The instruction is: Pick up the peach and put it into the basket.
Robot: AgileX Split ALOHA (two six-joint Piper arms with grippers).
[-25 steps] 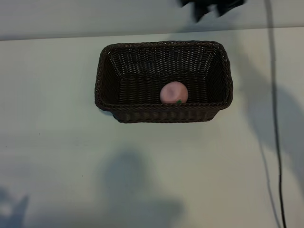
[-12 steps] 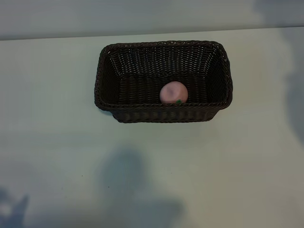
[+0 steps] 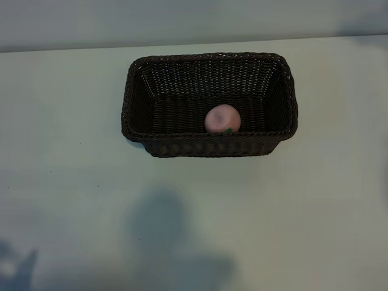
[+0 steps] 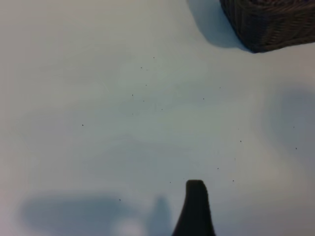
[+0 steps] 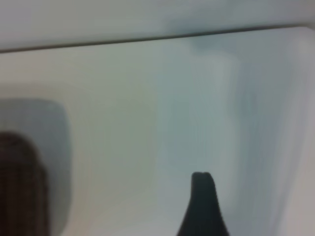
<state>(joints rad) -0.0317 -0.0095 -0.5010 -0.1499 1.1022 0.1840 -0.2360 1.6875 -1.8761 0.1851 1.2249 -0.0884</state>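
The peach [image 3: 222,118], a small pink ball with a green mark, lies inside the dark brown wicker basket [image 3: 209,145], against its near wall and a little right of the middle. Neither arm shows in the exterior view. In the left wrist view one dark fingertip [image 4: 195,194] of the left gripper hangs over bare table, with a corner of the basket [image 4: 268,24] far off. In the right wrist view one dark fingertip [image 5: 202,184] of the right gripper is also over bare table, the basket's end [image 5: 19,191] off to the side. Nothing sits at either fingertip; both grippers stand open.
The pale table [image 3: 273,218] spreads wide around the basket, and its far edge [image 3: 60,48] meets a light wall. Soft shadows lie on the table at the near side [image 3: 163,230].
The right gripper, seen at the top edge of the exterior view a second ago, has pulled out of that view along with its cable. Basket and peach have not moved.
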